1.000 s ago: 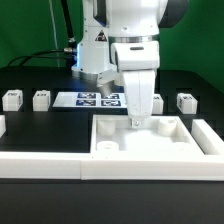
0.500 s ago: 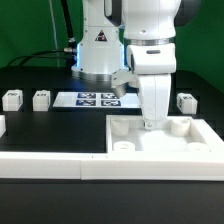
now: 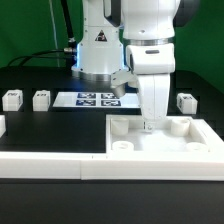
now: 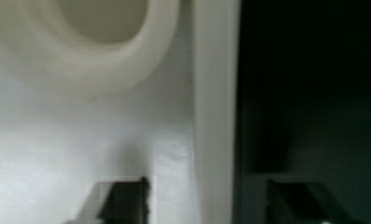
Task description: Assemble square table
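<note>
The white square tabletop (image 3: 160, 146), tray-like with round corner sockets, lies at the front on the exterior view's right. My gripper (image 3: 150, 124) points straight down onto its far rim. In the wrist view the rim (image 4: 214, 110) runs between the two dark fingers (image 4: 120, 203), which stand a little off it on either side, so the gripper (image 4: 208, 200) is open. A corner socket (image 4: 93, 30) shows beside the rim. Three short white tagged legs (image 3: 12, 98) (image 3: 41, 98) (image 3: 186, 101) lie on the black table.
The marker board (image 3: 97, 99) lies flat behind the tabletop, in front of the arm's base. A long low white wall strip (image 3: 50, 166) runs along the front edge, and the tabletop rests against it. Another white block (image 3: 2, 125) shows at the left edge.
The tabletop slid to the exterior view's right together with my gripper, then stopped. The fingers now stand slightly apart from the rim.
</note>
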### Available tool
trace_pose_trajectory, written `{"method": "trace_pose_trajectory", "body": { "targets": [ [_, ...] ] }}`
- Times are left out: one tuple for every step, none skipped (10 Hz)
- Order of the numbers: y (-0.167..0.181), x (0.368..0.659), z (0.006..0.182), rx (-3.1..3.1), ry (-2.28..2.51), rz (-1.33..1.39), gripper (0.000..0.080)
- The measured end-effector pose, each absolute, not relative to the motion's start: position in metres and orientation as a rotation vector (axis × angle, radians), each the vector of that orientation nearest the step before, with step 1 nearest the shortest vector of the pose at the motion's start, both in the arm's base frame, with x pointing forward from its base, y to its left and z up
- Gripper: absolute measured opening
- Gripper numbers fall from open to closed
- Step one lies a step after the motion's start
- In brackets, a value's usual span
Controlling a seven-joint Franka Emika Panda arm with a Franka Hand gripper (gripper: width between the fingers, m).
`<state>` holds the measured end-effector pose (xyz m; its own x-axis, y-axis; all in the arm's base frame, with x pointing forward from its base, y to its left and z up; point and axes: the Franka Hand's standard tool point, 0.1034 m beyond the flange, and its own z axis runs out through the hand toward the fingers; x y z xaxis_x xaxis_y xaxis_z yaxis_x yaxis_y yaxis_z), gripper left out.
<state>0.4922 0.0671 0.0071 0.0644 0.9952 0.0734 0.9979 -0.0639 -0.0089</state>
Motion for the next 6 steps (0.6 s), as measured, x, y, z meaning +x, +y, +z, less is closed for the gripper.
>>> {"method": "trace_pose_trajectory", "body": {
  "targets": [
    [0.0668, 0.4921, 0.007, -2.25, -2.109, -0.073, 0.046],
    [0.0666, 0.4921, 0.007, -2.251, -2.108, -0.073, 0.0581],
    [0.0665, 0.4921, 0.0069, -2.251, -2.108, -0.073, 0.0581],
    [0.0664, 0.4921, 0.0069, -2.251, -2.108, -0.073, 0.0635],
    [0.0663, 0.4922, 0.0069, -2.251, -2.107, -0.073, 0.0645],
    [0.0661, 0.4922, 0.0069, -2.252, -2.107, -0.073, 0.0645]
  ]
}}
